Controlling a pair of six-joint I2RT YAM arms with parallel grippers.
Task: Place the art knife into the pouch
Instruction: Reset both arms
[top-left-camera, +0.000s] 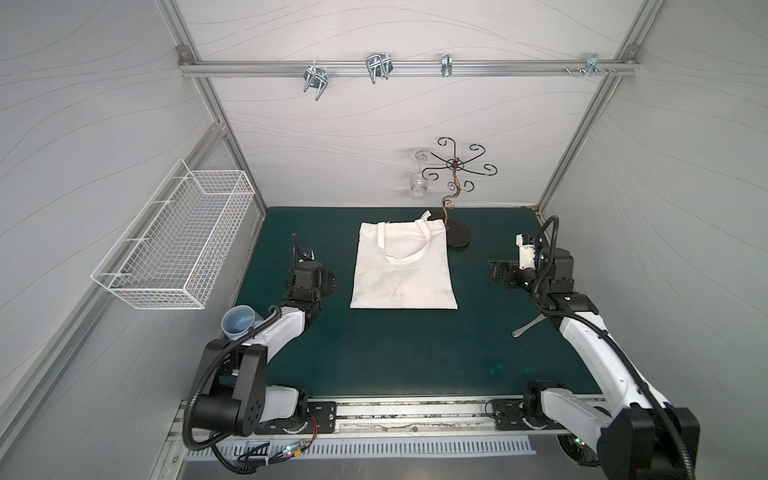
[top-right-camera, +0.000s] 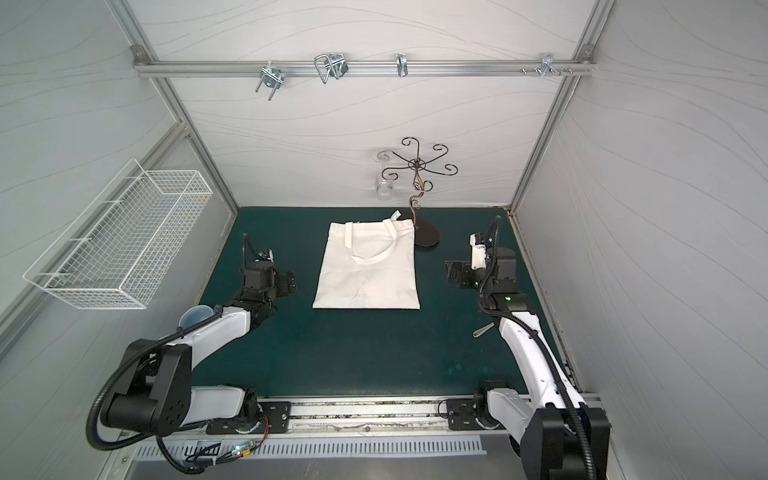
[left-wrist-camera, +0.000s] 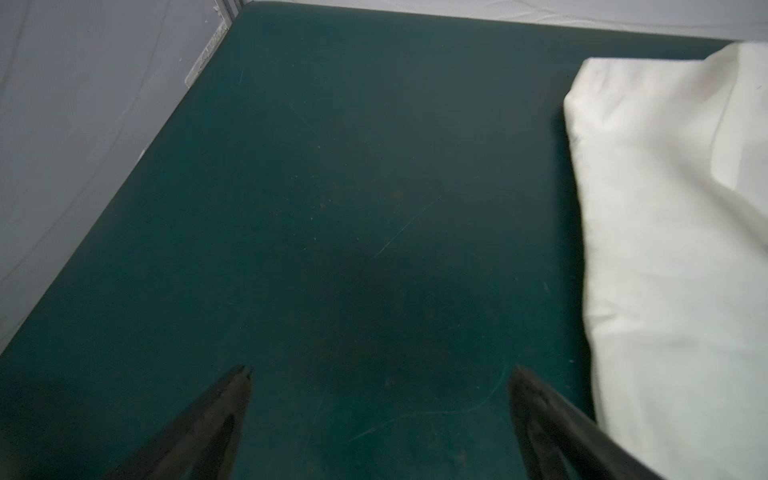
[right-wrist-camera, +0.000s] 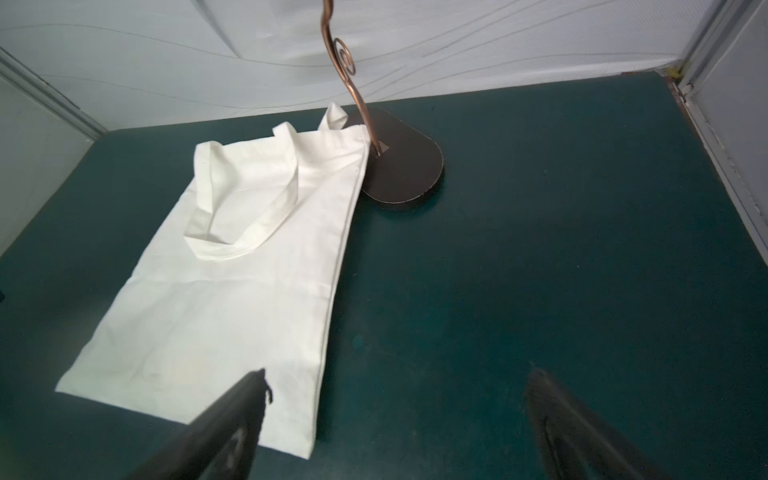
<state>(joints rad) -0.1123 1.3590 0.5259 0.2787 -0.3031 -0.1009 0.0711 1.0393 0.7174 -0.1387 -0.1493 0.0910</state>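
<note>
Top view: pouch (top-left-camera: 403, 270) between spread jaws

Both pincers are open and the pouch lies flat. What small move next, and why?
Probably swing the right pincer back toward the silvery tool half hidden under its forearm. No knife shows elsewhere, the pouch lies flat and closed, and this pincer is open and empty.

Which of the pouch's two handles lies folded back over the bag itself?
The loop handle lying flat on the pouch face; the other handle sticks out past the mouth, by the stand's dark base.
</note>
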